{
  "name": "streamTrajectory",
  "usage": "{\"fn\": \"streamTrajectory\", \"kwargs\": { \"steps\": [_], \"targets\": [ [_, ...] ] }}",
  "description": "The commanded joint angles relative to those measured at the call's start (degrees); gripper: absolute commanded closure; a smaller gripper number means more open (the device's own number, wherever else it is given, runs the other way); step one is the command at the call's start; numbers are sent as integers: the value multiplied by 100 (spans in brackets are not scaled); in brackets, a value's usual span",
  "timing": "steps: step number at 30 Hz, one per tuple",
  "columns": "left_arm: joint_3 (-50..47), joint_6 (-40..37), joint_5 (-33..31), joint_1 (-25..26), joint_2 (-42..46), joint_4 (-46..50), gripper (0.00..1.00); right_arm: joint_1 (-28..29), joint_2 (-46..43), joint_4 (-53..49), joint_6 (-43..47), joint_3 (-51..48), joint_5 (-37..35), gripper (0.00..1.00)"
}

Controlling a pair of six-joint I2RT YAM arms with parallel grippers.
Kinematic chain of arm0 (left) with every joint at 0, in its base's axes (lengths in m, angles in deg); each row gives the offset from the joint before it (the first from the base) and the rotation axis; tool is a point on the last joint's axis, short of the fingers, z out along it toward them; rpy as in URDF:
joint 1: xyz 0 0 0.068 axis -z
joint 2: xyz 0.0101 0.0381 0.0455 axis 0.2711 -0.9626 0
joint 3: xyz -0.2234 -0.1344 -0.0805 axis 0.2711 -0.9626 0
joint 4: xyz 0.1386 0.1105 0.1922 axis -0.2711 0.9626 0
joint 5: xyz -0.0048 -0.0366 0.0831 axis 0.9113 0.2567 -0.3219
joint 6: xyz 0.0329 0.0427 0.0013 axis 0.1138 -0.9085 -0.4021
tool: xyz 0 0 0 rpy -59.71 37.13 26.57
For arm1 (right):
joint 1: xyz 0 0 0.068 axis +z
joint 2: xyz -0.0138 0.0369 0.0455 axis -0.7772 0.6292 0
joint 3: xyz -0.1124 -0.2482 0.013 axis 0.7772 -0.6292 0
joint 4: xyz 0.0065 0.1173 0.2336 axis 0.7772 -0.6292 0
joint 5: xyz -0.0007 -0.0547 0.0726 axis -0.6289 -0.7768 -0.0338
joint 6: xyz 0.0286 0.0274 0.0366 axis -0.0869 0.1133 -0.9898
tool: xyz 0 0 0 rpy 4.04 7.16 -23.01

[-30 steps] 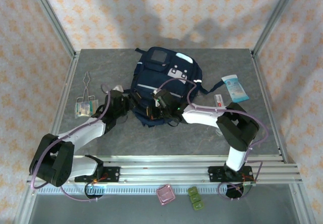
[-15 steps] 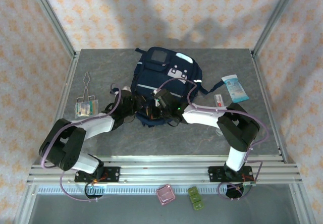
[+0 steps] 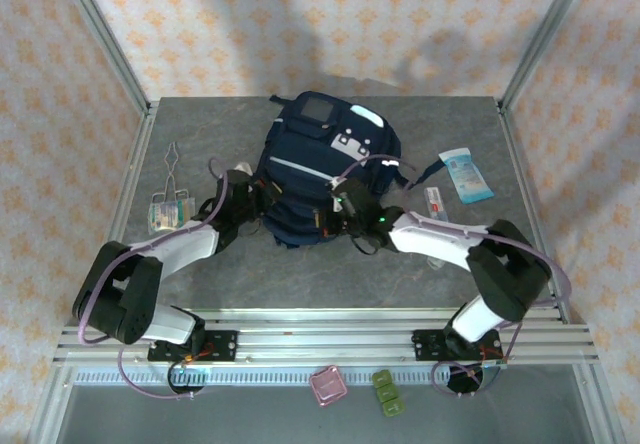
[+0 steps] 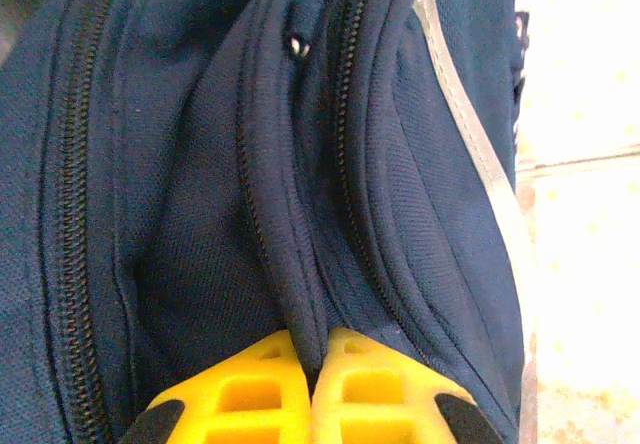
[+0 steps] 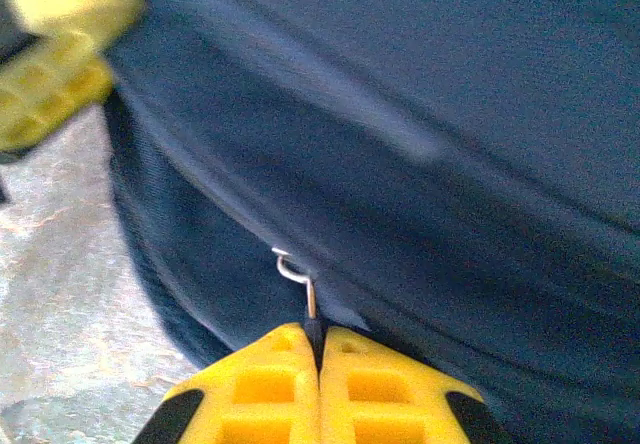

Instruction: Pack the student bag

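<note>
metal tongs [image 3: 172, 162] and a small packet [image 3: 168, 212] lie at the table's left side, well apart from the bag
left gripper [image 4: 310, 349]: jaws pressed together on a fabric fold [image 4: 285, 224] between two zipper tracks [image 4: 352, 164] at the bag's left flank. It's a thin pinch, only a ridge of cloth between the tips
student bag [image 3: 320, 159] lies mid-table toward the back, front patches up; can't tell if any compartment is open
right gripper [image 5: 318, 336]: jaws closed tight on the zip pull [image 5: 297, 276], a small metal hook on the seam at the bag's near side, held at the very tip
blue tissue pack [image 3: 465, 174] and a small tube [image 3: 434, 200] lie right of the bag

my read of the step: unzip a compartment, with left as the anchor and right doing the travel
- pull along the zipper line, not away from the bag, or the hook slips out of the tips
- tension the left pinch opposite to the travel so cloth doesn't bunch ahead of the slider
- go slow round the track's corner
- risk: a shallow anchor lets the whole bag drag across the table
</note>
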Motion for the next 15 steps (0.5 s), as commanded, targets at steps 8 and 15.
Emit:
{"fn": "streamTrajectory", "kwargs": {
  "steps": [8, 15],
  "targets": [
    [512, -558, -128, -537, -66, 107, 100, -634, -851, -478, 274, -679, -328, 100],
    [1392, -955, -158, -627, -758, 377, 100, 194, -518, -294, 139, -79, -191, 100]
  ]
}}
